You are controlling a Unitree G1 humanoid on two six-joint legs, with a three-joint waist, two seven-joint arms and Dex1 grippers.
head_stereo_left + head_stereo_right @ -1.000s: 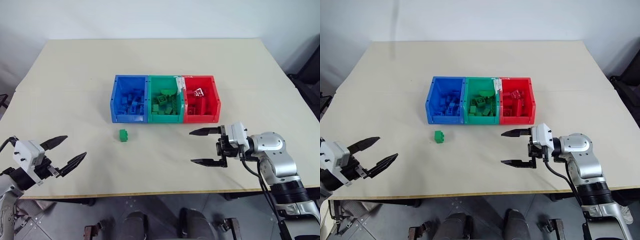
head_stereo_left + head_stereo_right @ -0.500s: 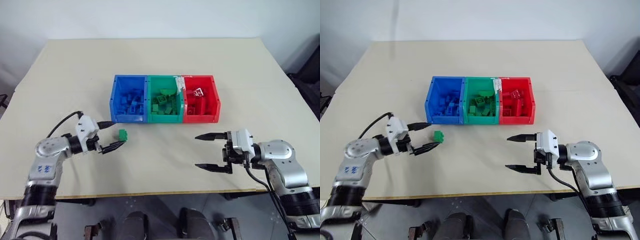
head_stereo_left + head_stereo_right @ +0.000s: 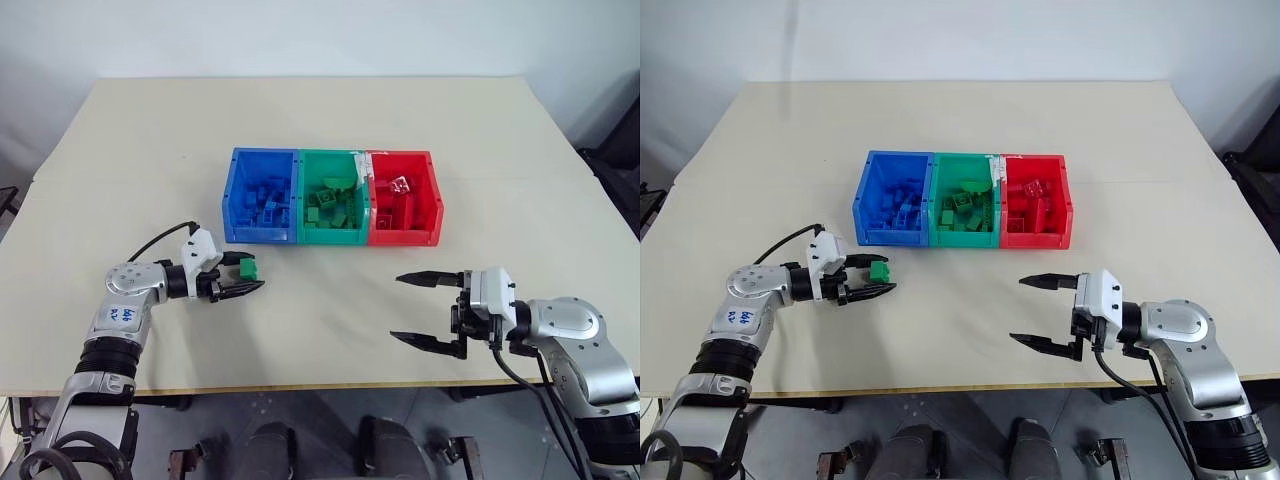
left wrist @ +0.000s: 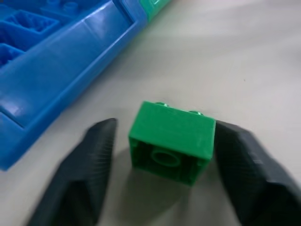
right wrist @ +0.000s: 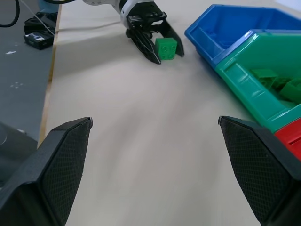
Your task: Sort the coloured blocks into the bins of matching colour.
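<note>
Head views: one green block [image 3: 248, 269] lies on the desk [image 3: 330, 120], just in front of the blue bin [image 3: 260, 210], off its front-left corner. Green bin [image 3: 334, 210] sits in the middle of the row, red bin [image 3: 403, 210] at the robot's right; all three hold bricks of their own colour. Left claw [image 3: 240, 274] is level with the desk, one finger on each side of the block. Right claw [image 3: 430, 311] hangs wide and empty, well apart from the block and in front of the red bin.

Left wrist view: block [image 4: 171, 141] rests on its side, hollow underside facing the camera, studs pointing away. Left fingers [image 4: 82, 172] bracket it narrowly; one looks to be touching a side face, the other has a thin gap. Not yet a firm pinch. The blue bin wall [image 4: 70, 80] is near.

Right wrist view: right fingers [image 5: 59, 162] stand far apart over bare desk. Across the desk the left claw [image 5: 157, 44] straddles the block [image 5: 166, 48], beside the blue and green bins.

Handling, judged: small, hard, rigid plastic, very light, not fragile. The faces are smooth, so it could slip or twist out under an off-centre squeeze, or skate across the desk if one finger lands first. Best hold is on the two flat opposite side faces, centred, clear of studs and hollow.
</note>
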